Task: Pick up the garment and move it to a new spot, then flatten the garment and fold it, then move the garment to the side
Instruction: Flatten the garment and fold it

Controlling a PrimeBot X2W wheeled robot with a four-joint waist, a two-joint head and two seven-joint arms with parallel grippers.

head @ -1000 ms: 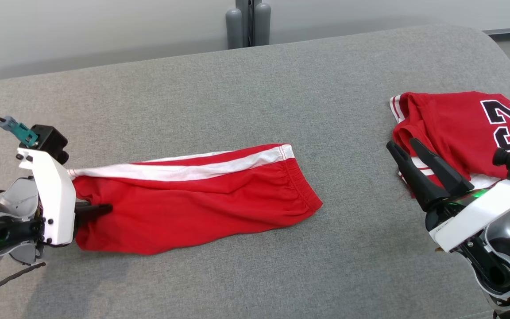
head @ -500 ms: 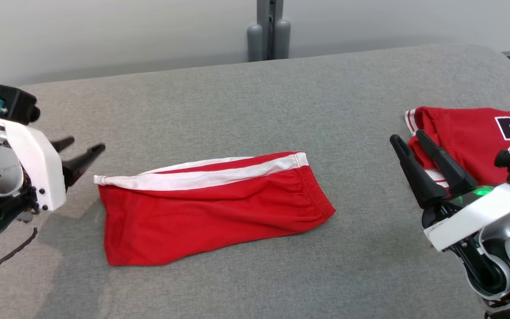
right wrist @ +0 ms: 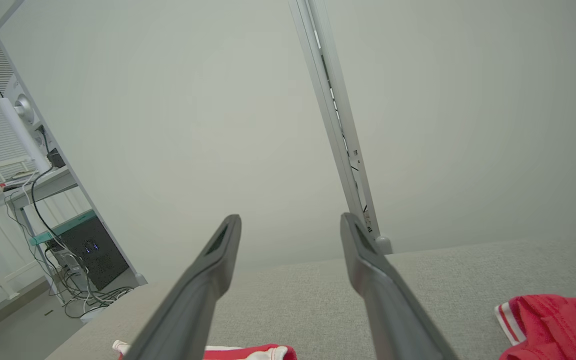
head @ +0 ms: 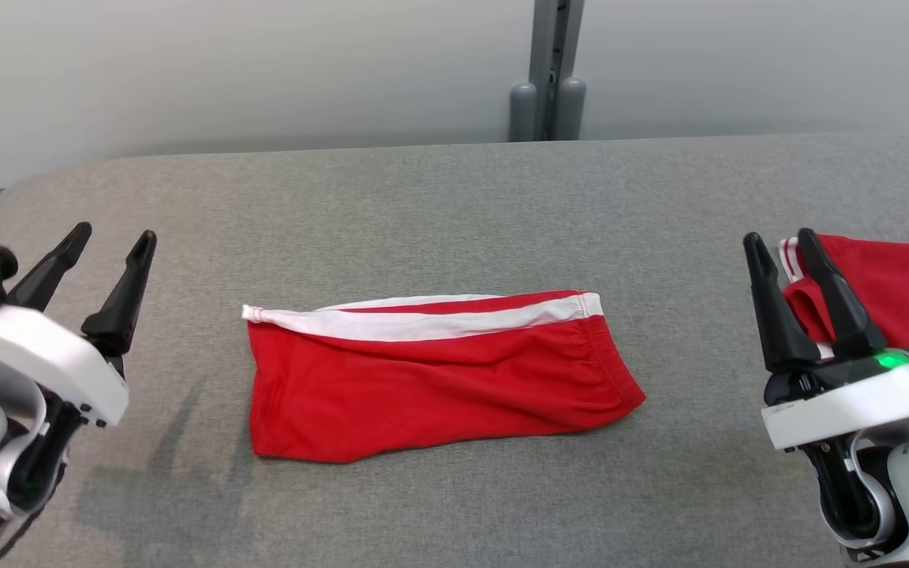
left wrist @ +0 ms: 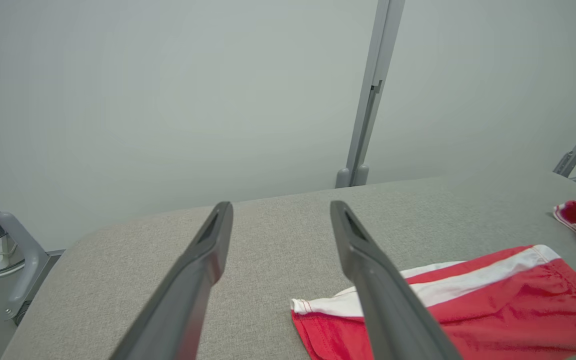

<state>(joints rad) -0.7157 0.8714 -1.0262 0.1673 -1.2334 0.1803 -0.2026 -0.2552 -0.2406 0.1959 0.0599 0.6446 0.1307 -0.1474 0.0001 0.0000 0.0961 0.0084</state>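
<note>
Grey fabric covers the counter (head: 454,205) in your head view, with a pale wall and a grey post (head: 549,71) behind its far edge. The red shorts (head: 431,379) lie flat near the middle, white stripe along the far side and waistband toward the right. Your left hand (head: 114,233) hangs at the left, well apart from the shorts, fingers spread and holding nothing. Your right hand (head: 779,237) hangs at the right, also spread and empty, in front of a red jersey (head: 888,284) at the counter's right end.

In your left wrist view, the left hand (left wrist: 282,205) frames bare counter between its parted fingers. The red shorts (left wrist: 493,310) lie to their right, partly behind one finger.

In your right wrist view, the right hand (right wrist: 291,217) stands parted above the counter's far edge. The jersey (right wrist: 558,320) lies at the lower right, and a corner of the red shorts (right wrist: 248,352) shows at the bottom.
</note>
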